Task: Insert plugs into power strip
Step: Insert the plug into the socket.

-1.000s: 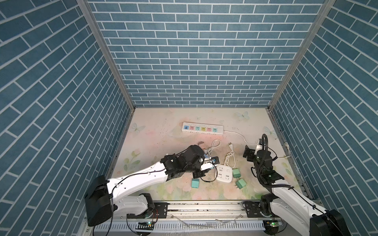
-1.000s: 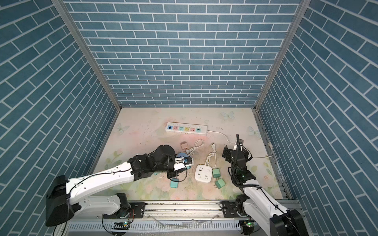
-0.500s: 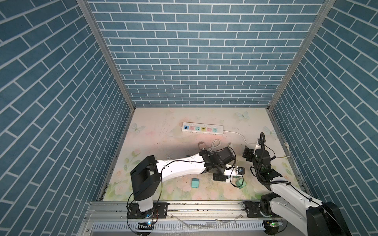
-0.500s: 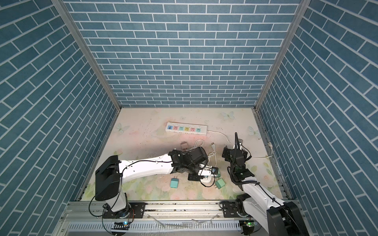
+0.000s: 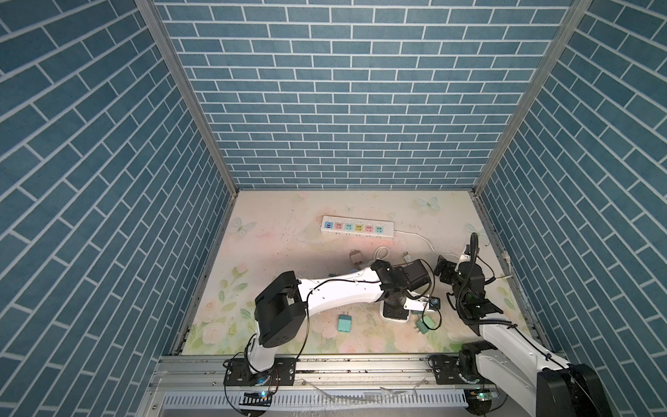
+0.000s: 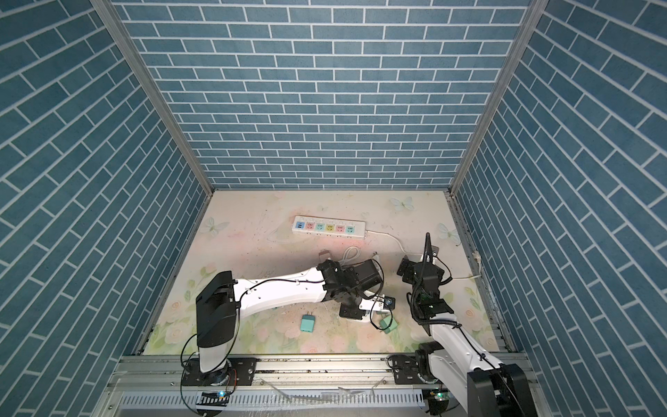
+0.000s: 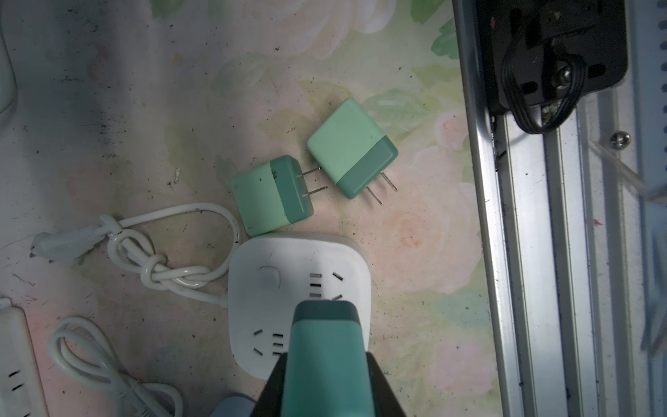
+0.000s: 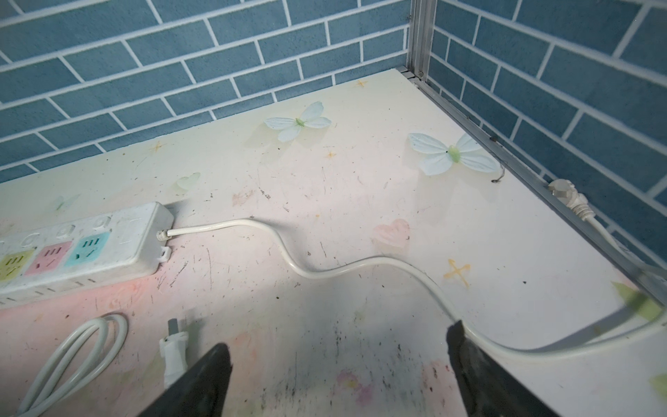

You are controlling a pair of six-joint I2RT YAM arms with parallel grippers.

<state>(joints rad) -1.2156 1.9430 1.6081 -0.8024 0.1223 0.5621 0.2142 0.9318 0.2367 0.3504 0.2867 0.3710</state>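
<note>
Left gripper [image 7: 326, 364] grips a teal plug [image 7: 325, 325] over the square power strip [image 7: 267, 260]; right gripper [image 8: 339, 346] stands wide open.

The held teal plug [image 7: 326, 346] hides its own prongs and part of the square white strip [image 7: 299, 260].

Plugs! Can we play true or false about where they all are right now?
1. The left gripper is shut on a teal plug. True.
2. The right gripper holds a plug too. False: the right gripper is open and empty.
3. Two green plugs lie beside the square white power strip. True.
4. The long power strip is full of plugs. False: the long power strip has every coloured socket empty.
</note>
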